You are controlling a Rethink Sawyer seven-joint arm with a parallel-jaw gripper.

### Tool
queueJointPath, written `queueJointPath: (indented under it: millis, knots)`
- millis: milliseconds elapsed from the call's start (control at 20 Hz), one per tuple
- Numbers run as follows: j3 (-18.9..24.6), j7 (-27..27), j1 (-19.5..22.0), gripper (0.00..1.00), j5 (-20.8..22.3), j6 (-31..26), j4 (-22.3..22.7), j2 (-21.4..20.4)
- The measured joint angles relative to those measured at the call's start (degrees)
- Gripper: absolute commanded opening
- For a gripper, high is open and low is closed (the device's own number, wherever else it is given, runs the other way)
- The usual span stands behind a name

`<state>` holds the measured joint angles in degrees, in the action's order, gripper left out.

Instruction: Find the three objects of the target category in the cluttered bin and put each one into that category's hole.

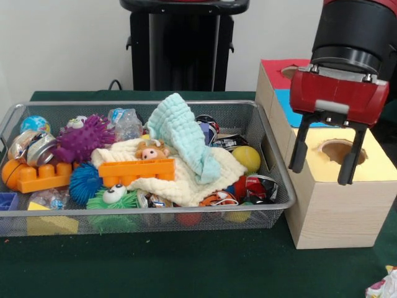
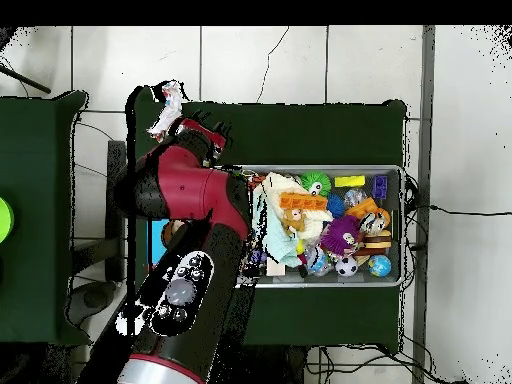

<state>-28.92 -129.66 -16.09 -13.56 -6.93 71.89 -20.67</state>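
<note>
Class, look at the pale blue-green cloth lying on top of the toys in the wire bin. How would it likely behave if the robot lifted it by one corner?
The cloth would probably hang limp, since it already drapes in folds over the toys. It looks thin, so likely light. Lifting it might drag the cream cloth beneath it. The open pincer hangs over the box, holding nothing.

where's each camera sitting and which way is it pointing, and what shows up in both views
Front view: raised in front of the table, looking down at the wire bin and wooden box; shows only the open gripper above the box's yellow hole.
Overhead view: above the table, looking straight down; the red arm rises from the bottom edge and covers the box.
Shared: bin, orange brick, purple spiky ball.
</note>
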Motion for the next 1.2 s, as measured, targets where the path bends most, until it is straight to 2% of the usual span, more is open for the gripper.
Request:
queueJointPath:
  millis: [700,1200]
  knots:
    - [-0.27,0.00,0.51,1.00,1.26,-0.47,-7.31,3.60]
    - [-2.82,0.00,-1.47,1.00,0.79,-3.41,-13.74,8.77]
